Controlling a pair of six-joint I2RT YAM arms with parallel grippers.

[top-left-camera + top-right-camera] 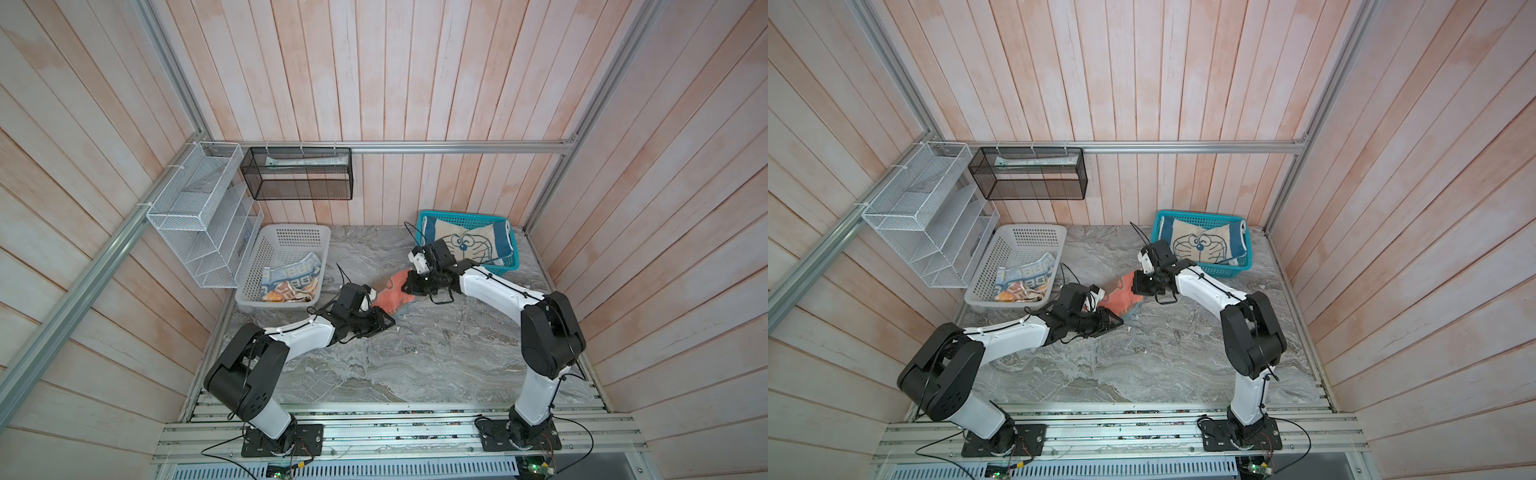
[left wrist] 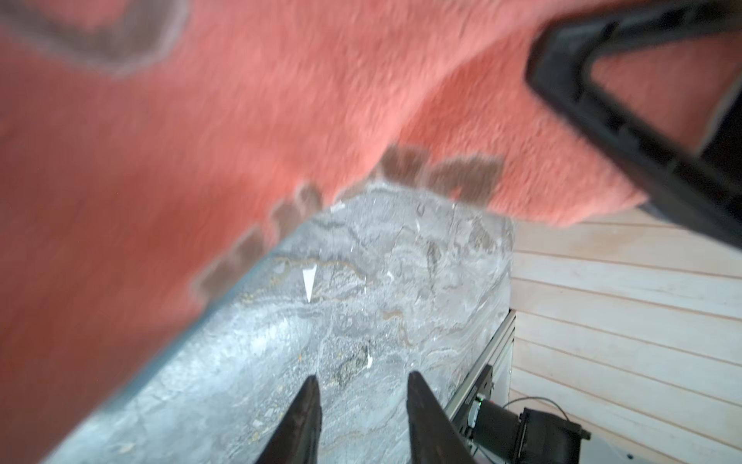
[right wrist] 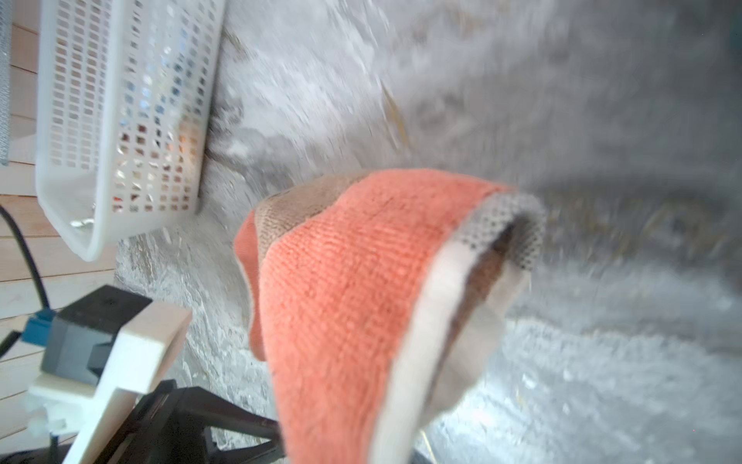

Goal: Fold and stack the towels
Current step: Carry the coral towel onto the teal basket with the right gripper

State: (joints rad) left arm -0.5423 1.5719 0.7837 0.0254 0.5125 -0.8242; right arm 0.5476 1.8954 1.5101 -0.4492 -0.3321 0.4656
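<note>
Coral towel (image 3: 353,281) hangs pinched in right tool (image 1: 409,281), near left tool (image 2: 361,383).

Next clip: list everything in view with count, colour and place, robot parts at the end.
table: 1, grey marble, under everything
white basket: 1, white, table's far left
teal basket: 1, teal, table's far right
wire rack: 1, white, left wall
mesh rack: 1, black, hung on back rail
lettered towel: 1, blue, orange and cream, crumpled in white basket
Doraemon towel: 1, blue and cream, in teal basket
coral towel: 1, coral-orange, mid-table, one end lifted
left gripper: 1, black, jaws open and empty, by coral towel's near edge
right gripper: 1, black, jaws shut on coral towel's far end
</note>
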